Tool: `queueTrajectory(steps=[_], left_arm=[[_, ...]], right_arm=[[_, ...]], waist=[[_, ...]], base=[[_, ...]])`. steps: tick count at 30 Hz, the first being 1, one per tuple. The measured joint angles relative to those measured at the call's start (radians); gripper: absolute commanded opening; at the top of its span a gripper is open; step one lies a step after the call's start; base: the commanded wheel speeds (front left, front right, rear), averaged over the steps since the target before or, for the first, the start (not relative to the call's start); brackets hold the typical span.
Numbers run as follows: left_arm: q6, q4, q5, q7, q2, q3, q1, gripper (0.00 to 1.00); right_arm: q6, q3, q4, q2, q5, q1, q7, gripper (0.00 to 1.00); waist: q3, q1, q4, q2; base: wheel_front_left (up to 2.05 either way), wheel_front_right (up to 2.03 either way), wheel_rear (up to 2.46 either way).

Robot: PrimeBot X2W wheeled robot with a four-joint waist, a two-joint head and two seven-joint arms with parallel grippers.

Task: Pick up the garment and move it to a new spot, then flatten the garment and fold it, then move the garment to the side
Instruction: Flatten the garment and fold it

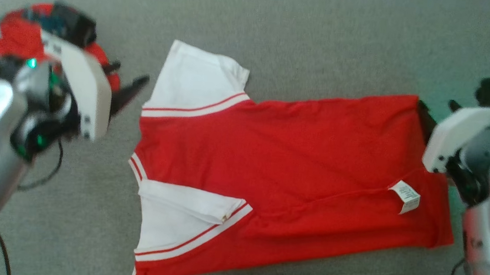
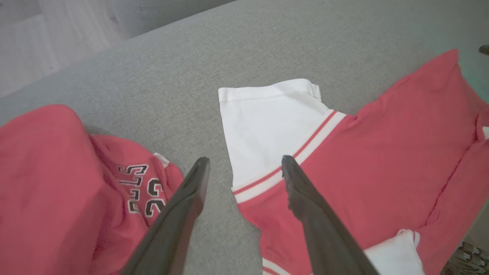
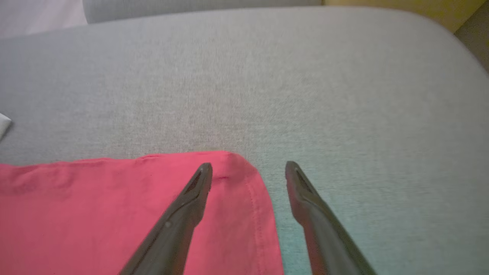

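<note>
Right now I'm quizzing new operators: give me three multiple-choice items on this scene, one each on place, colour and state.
1. Where does the numbered red garment lie?
A) to the robot's left of the spread garment
B) on top of it
C) to its right

2. What colour are the spread garment's sleeves?
A) black
B) white
C) grey

3. How is the left gripper?
A) shut on a sleeve
B) shut, empty
C) open, holding nothing

Answers:
1 A: the head view shows it by the left arm, apart from the spread one.
2 B: both are white with red stripes.
3 C: its fingers stand apart, pinching nothing.
</note>
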Motion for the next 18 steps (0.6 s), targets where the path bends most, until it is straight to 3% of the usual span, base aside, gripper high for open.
queueTrajectory(steps=[7, 18], left_arm=[[-0.071, 0.206, -0.006, 0.025, -0.083, -0.035, -0.169, 1.00], [-0.079, 0.385, -0.023, 0.015, -0.119, -0.101, -0.299, 1.00]], right_arm=[[0.000, 0.078, 0.192, -0.028, 0.014, -0.156, -0.009, 1.00], [0.000, 0.208, 0.281, -0.025, 0.062, -0.291, -0.038, 0.95]], waist=[[0.104, 0.0000, -0.022, 0.0000], [0.183, -0.0003, -0.084, 0.0000]], base=[[0.00, 0.00, 0.00], [0.00, 0.00, 0.00]])
